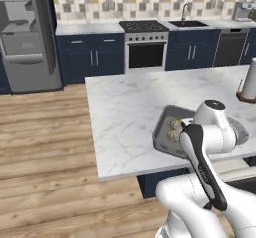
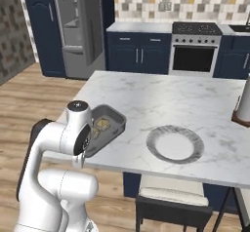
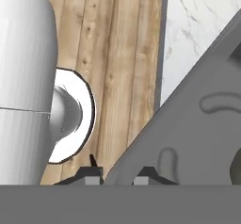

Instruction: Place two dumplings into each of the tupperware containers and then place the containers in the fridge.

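Grey and metallic, the fridge (image 1: pixel 25 37) stood open beyond the wooden floor (image 1: pixel 45 152). Above the marble table (image 2: pixel 161 99) we saw a tupperware container (image 2: pixel 113 115) at the near edge, two dumplings (image 2: pixel 101 124) inside. Our end effector (image 3: pixel 117 173) gripped that container's rim, fingertips (image 3: pixel 92 173) astride it. A plate (image 2: pixel 175 144) lay nearby.

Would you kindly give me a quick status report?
Gripper straddling tupperware container rim, holding it up. Two dumplings inside. Fridge open, across the floor. Plate beside, not obstructing.
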